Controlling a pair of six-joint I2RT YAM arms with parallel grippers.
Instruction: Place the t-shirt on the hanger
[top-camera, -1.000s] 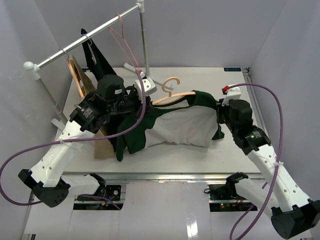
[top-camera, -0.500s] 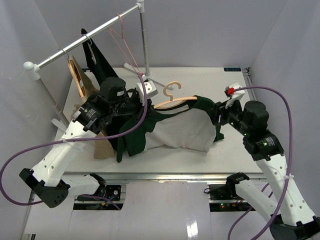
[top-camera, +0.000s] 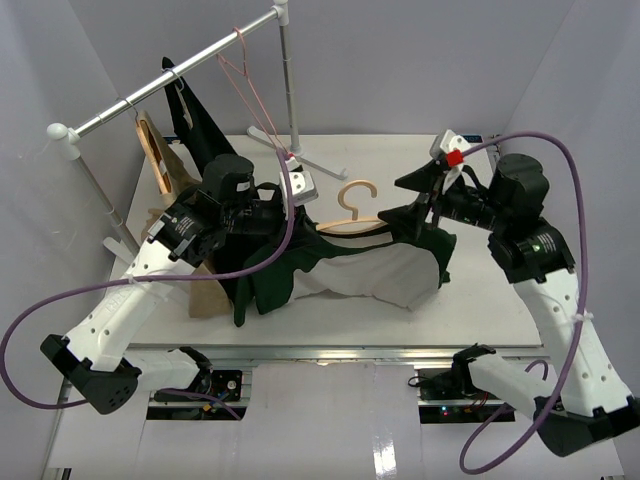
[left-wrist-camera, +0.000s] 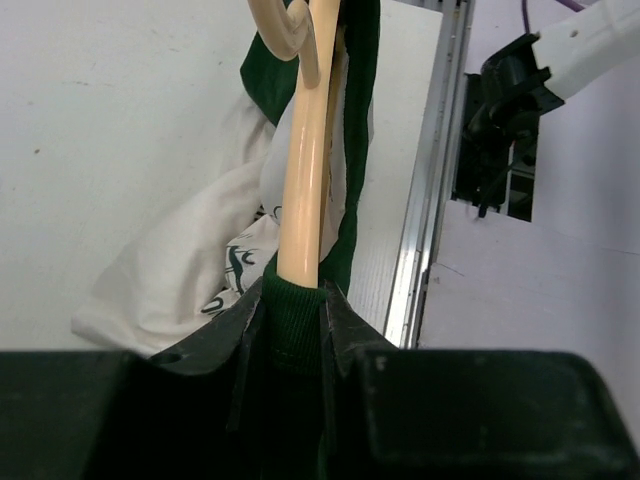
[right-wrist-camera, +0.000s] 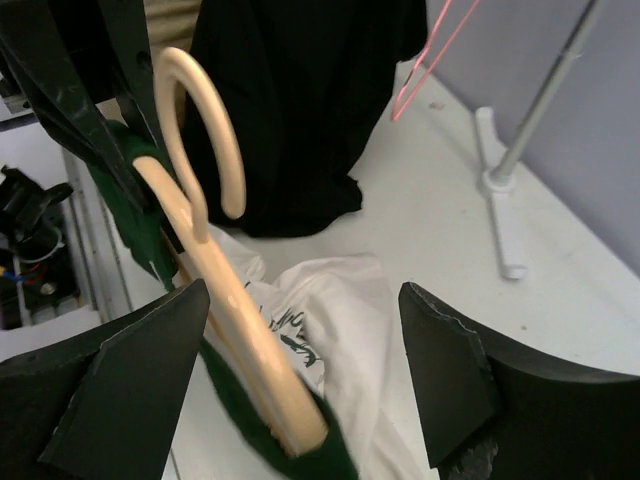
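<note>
The wooden hanger (top-camera: 352, 210) hangs tilted over the table, its hook up and only the left arm end inside the t-shirt (top-camera: 365, 268). The shirt's green cloth drapes from it, and the cream panel sags onto the table. My left gripper (top-camera: 296, 222) is shut on the green collar cloth (left-wrist-camera: 292, 315) wrapped over one end of the hanger (left-wrist-camera: 305, 170). My right gripper (top-camera: 410, 198) stands open and raised at the shirt's right shoulder. In the right wrist view its fingers (right-wrist-camera: 150, 370) straddle the hanger (right-wrist-camera: 215, 275) and the t-shirt (right-wrist-camera: 355, 320) without touching either.
A clothes rail (top-camera: 170, 85) crosses the back left, carrying a black garment (top-camera: 195, 120), a tan garment (top-camera: 165, 165) and a pink wire hanger (top-camera: 245, 85). The rail's white foot (right-wrist-camera: 500, 205) stands on the table (top-camera: 480, 290) behind the shirt.
My right gripper has opened, let go of the shirt's right shoulder and lifted up and back. The hanger's hook has shifted slightly right. The left gripper keeps its grip.
</note>
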